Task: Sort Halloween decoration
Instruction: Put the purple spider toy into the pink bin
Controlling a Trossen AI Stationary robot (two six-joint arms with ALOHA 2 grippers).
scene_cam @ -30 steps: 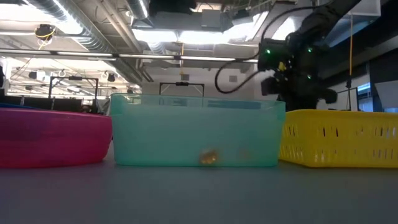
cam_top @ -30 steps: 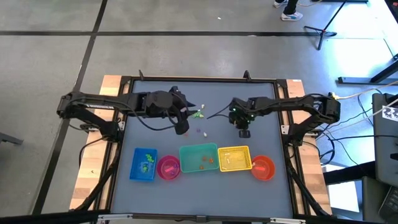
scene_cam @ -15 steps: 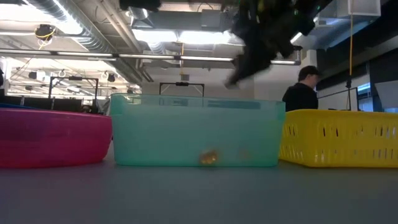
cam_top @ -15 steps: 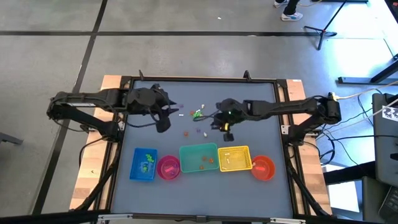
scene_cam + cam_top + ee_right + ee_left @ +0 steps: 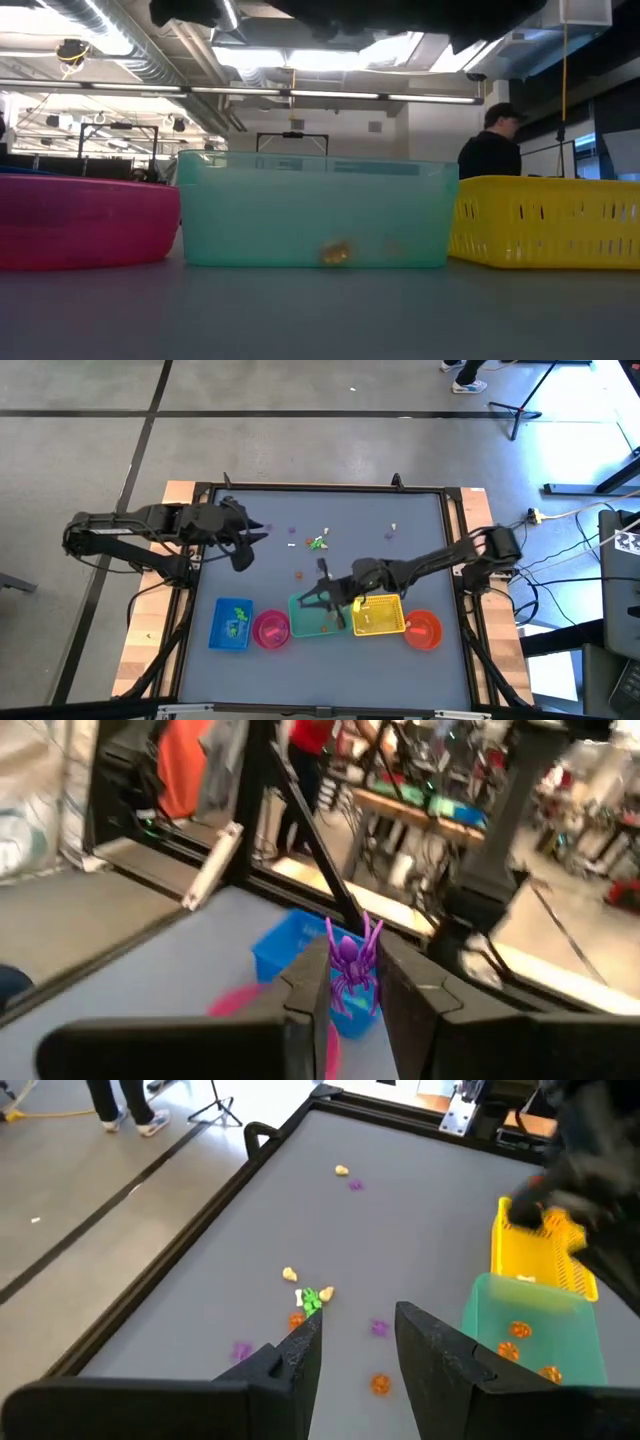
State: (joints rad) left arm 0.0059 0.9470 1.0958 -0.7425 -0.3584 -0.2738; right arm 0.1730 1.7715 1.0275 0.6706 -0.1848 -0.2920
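High view: right gripper (image 5: 322,592) has swung across from the loose pile and now sits over the teal container (image 5: 320,614), w/ the yellow basket (image 5: 377,614) just beside it toward its own arm. Left gripper (image 5: 241,556) has pulled back toward its table edge, well apart from the scattered trinkets (image 5: 318,543). My read: right arm is mid-carry, heading along the row toward the pink bowl (image 5: 271,629) or blue container (image 5: 231,624); can't tell which. What it carries is too small to see from above.

Low view: the arm that was hanging over the teal container has gone up and out; only dark bits cut off at the frame top. Orange trinket (image 5: 336,254) lies inside the teal container. A person stands in the room behind. Right gripper's fingers not visible here.

Left wrist view: left gripper's fingers (image 5: 296,1358) stand parted, nothing between them. Green, orange, purple and pale trinkets lie on the table just ahead; the right arm is a dark blur beyond, over the yellow basket.

Right wrist view: right gripper's fingers (image 5: 306,982) are closed on a purple spider (image 5: 350,965), pinched upright. Blue container and a pink rim lie ahead; table otherwise mostly cut off.
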